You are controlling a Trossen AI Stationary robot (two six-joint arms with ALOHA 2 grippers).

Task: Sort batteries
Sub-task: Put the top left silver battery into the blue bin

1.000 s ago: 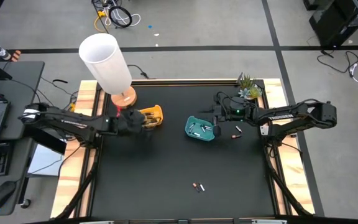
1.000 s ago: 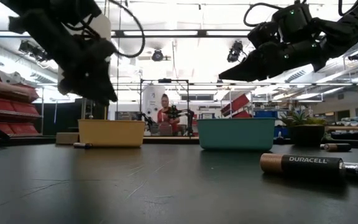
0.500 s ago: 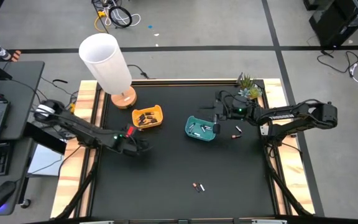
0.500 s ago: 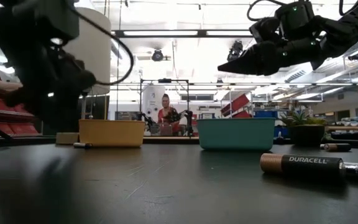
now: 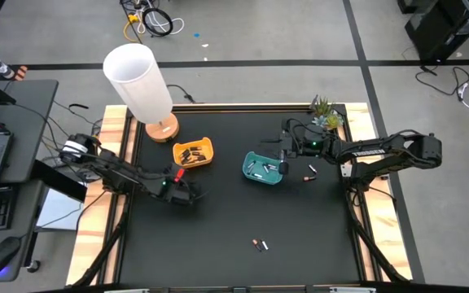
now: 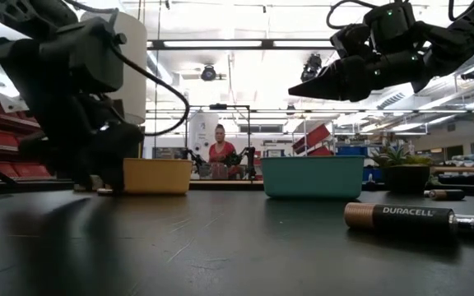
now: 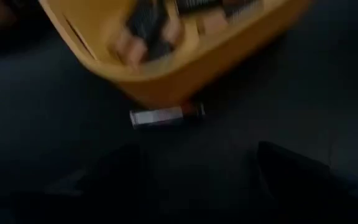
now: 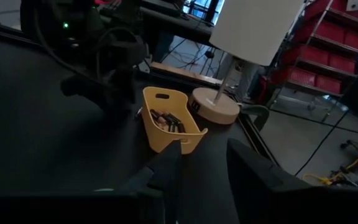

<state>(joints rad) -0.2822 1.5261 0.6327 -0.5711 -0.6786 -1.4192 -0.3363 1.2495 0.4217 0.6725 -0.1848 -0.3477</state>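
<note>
The yellow tray (image 5: 195,153) holds dark batteries (image 7: 148,22). One battery (image 7: 166,116) lies on the black table against that tray's near wall. My left gripper (image 7: 207,171) stands open just short of it, low over the table (image 5: 182,179), one finger on each side and touching nothing. The teal tray (image 5: 260,168) holds pale batteries. My right gripper (image 5: 284,168) hangs above its right end, fingers (image 8: 166,171) a narrow gap apart with nothing seen between them. Loose batteries lie right of the teal tray (image 5: 310,172) and near the front (image 5: 259,244).
A lamp with a white shade (image 5: 138,80) and wooden base (image 5: 162,128) stands at the far left, close behind the yellow tray. A small plant (image 5: 325,114) sits at the far right corner. A person (image 6: 219,153) is in the room beyond. Bare black table lies between the trays and the front batteries.
My left gripper has left its place above the yellow tray, gone toward the table's near edge and down close to the table, and tipped its fingers downward. The right arm has kept still.
</note>
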